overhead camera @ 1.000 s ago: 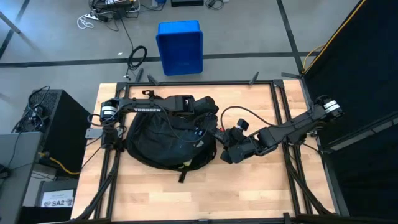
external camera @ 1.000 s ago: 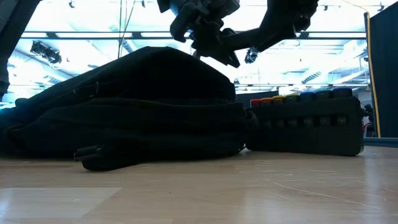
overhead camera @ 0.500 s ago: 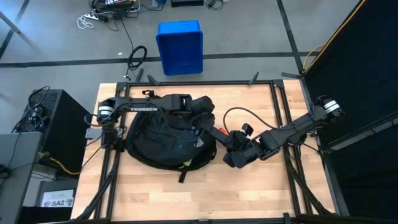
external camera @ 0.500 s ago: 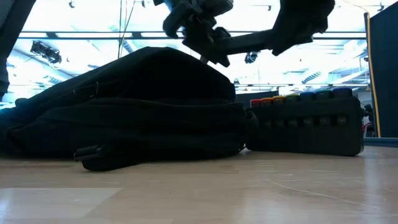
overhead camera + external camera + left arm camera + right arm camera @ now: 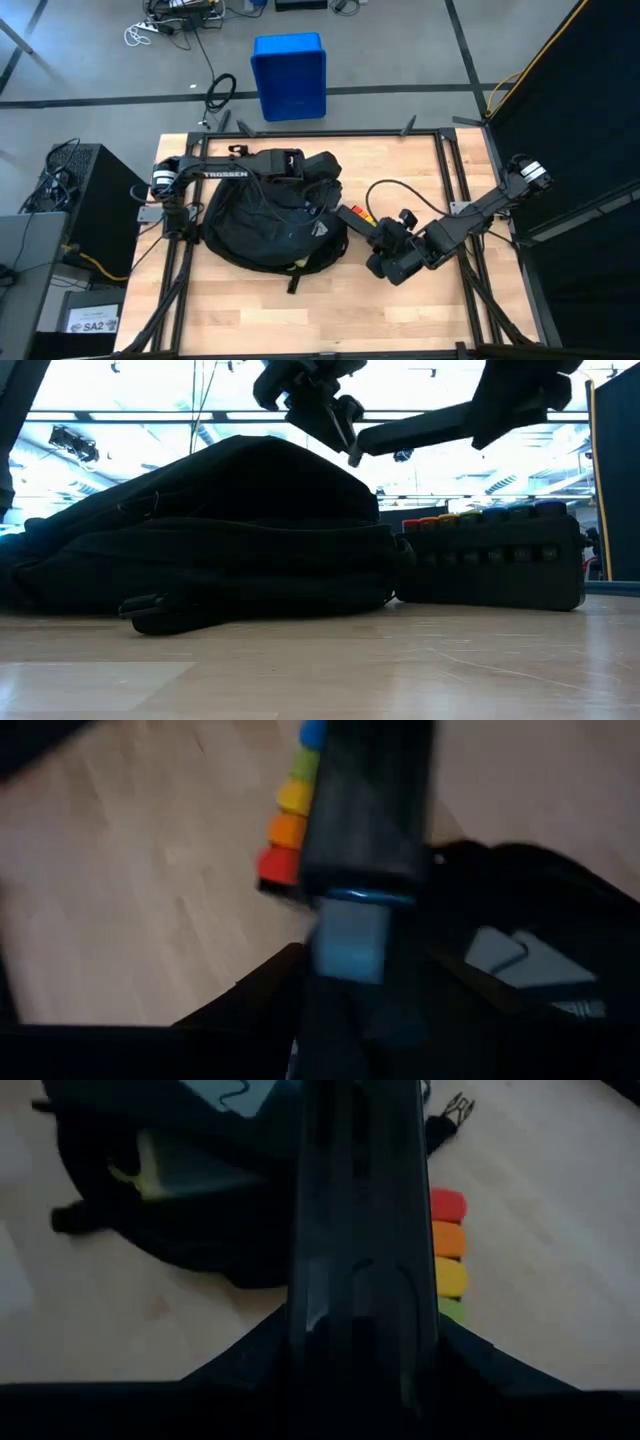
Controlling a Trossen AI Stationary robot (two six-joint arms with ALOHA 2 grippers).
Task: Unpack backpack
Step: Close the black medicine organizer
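Observation:
The black backpack (image 5: 270, 225) lies on its side at the table's centre left, with its mouth (image 5: 200, 1140) turned toward the right. A long dark bar-shaped thing (image 5: 420, 428) hangs in the air to the right of the backpack's top. My right gripper (image 5: 382, 245) is shut on its right end. My left gripper (image 5: 330, 198) stands open above the backpack's mouth. The bar's pale free end (image 5: 350, 935) lies just ahead of the left gripper's fingers. My right gripper pinches the bar's right end (image 5: 360, 1330) between its two fingers, and the bar runs on along their line. The fingers slant down from the table's right toward the backpack. The bar is lifted clear above a case on the table, and its free end (image 5: 362, 448) sits a little lower.
A black case with a row of coloured tops (image 5: 490, 555) lies on the table right of the backpack, under the bar. A blue bin (image 5: 289, 75) stands on the floor beyond the far edge. Bare wood (image 5: 320, 310) runs along the near edge.
My right gripper has gone toward the table's right and near edges with the bar and has rolled. My left gripper has drawn back a little toward the left. More of the bar now shows between the two grippers.

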